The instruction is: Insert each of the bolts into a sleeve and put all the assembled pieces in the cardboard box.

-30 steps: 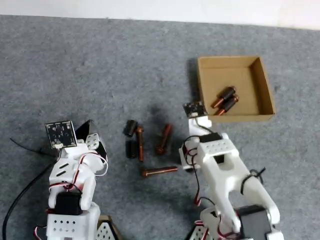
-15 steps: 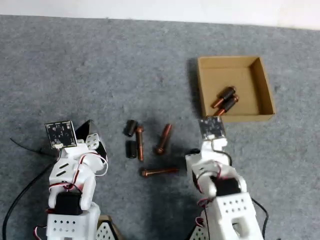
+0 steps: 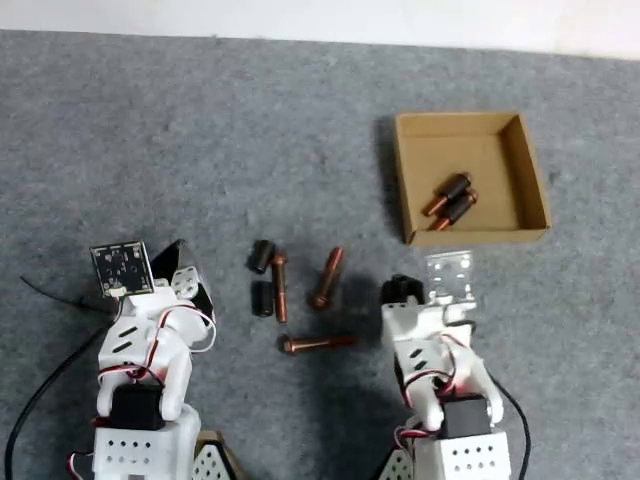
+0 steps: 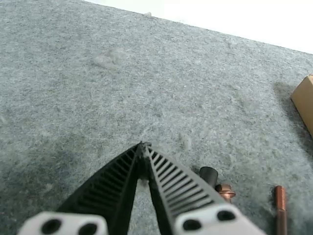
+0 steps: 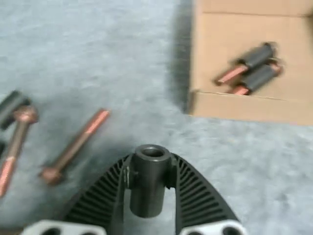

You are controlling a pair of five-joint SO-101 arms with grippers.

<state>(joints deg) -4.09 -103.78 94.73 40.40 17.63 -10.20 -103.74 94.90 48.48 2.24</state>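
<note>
Table (image 3: 200,120): grey felt surface; carries all the parts and both arms.
Cardboard box (image 3: 470,237): open at the top, on the right side of the table, just beyond the right arm.
Left gripper (image 4: 143,146): fingers together, tips meeting, nothing between them; sits low over bare felt to the left of the loose parts.
Right gripper (image 5: 150,164): fingers clamped on the held sleeve; sits between the loose bolts and the box.
Bolts (image 3: 327,277): three, copper-coloured, loose on the table between the arms; one lies crosswise nearest the arms.
Assembled pieces (image 3: 447,193): two, tilted, side by side and touching, inside the box near its front wall.
Held sleeve (image 5: 148,178): black, its open bore toward the wrist camera.
Sleeves (image 3: 262,256): two, black, loose, just beside the leftmost bolt, one at its head, one along its shaft.
</note>
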